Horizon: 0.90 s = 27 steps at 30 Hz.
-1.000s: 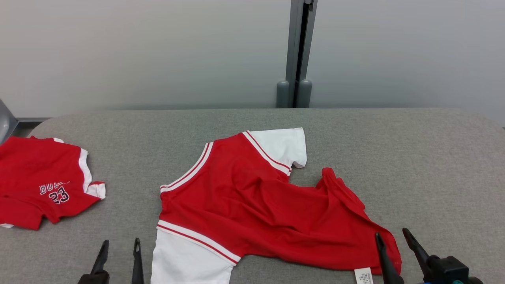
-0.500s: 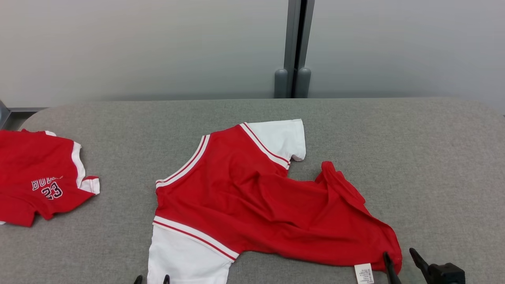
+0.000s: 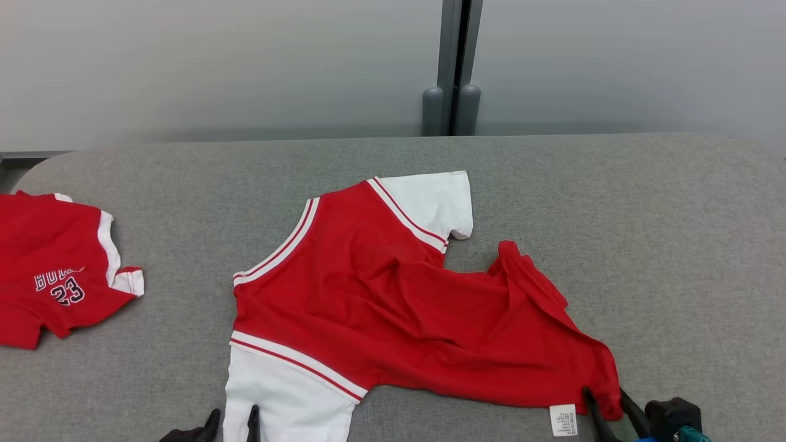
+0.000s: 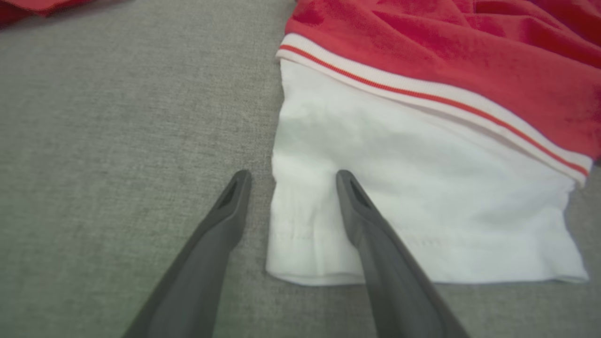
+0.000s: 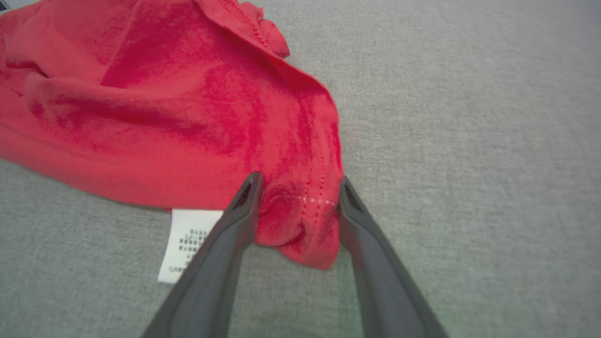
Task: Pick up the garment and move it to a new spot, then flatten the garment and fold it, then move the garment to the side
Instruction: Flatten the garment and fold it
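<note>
The garment [image 3: 381, 307] is a red jersey with white sleeves, lying rumpled on the grey table [image 3: 675, 245]. My left gripper [image 3: 233, 417] is open at the near white sleeve [image 4: 399, 164]. In the left wrist view, the left gripper [image 4: 291, 176] straddles the sleeve's left edge, with one finger over the cloth and the other over the table. My right gripper [image 3: 605, 396] is open around the red hem corner [image 5: 300, 216], which bunches between its fingers. A white care label [image 5: 188, 244] lies just beside that corner.
A second red garment [image 3: 49, 276] printed with "23" lies at the table's left edge. Bare grey table stretches to the right and behind the jersey. A pale wall with a grey post [image 3: 451, 61] stands past the far edge.
The head camera has tilted, shifting the scene up. My left gripper moved right onto the sleeve edge. My right gripper's fingers have drawn a little closer around the hem corner.
</note>
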Motion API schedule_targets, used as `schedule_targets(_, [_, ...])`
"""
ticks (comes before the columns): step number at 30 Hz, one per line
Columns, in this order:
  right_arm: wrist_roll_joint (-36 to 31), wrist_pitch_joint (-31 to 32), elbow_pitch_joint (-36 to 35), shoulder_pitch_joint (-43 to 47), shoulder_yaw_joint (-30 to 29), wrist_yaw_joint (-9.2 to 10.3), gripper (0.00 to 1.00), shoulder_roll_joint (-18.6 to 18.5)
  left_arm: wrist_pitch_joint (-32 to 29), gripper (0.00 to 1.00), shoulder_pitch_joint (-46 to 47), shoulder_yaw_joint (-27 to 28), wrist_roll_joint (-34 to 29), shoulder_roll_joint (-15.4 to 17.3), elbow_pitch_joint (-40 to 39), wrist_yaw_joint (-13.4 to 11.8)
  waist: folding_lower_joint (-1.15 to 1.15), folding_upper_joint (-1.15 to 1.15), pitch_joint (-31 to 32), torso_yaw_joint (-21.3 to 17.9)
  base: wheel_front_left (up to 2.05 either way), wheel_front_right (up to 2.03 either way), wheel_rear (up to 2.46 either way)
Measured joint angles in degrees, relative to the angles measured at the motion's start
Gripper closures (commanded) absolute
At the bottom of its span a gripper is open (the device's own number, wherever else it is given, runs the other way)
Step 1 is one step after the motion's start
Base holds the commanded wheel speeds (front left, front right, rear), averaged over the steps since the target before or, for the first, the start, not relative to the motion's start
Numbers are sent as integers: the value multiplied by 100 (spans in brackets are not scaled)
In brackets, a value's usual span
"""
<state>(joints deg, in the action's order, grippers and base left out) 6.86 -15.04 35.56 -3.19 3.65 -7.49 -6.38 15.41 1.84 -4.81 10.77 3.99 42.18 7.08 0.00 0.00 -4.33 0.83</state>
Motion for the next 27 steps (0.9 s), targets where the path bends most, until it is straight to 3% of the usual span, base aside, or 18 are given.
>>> schedule_targets(1, [41,0,35,-28,26,0,100,-10,0,64,48,-34,83,0,68,2,0,0,-13,-4,0,0,0])
schedule_targets(2, [89,0,64,-48,68,0,100,-15,2,100,87,-75,168,3,114,2,0,0,-25,-10,0,0,0])
schedule_targets(8, [300,0,-294,-98,156,0,100,-47,-8,100,193,-287,631,-20,5,12,0,0,-54,-27,0,0,0])
schedule_targets(16, [904,0,-1568,-351,709,0,100,-82,-34,100,595,-257,1455,-32,-1506,13,0,0,-247,-42,0,0,0])
schedule_targets(21, [999,0,-1837,-1600,1037,0,100,-430,-108,100,1877,-526,1803,403,-1784,13,1,1,-604,-152,0,0,0])
schedule_targets(27, [1471,-1,-1296,-3835,1357,1,100,-621,-672,100,4102,-522,2267,857,-1582,14,1,2,-1232,-327,0,0,0])
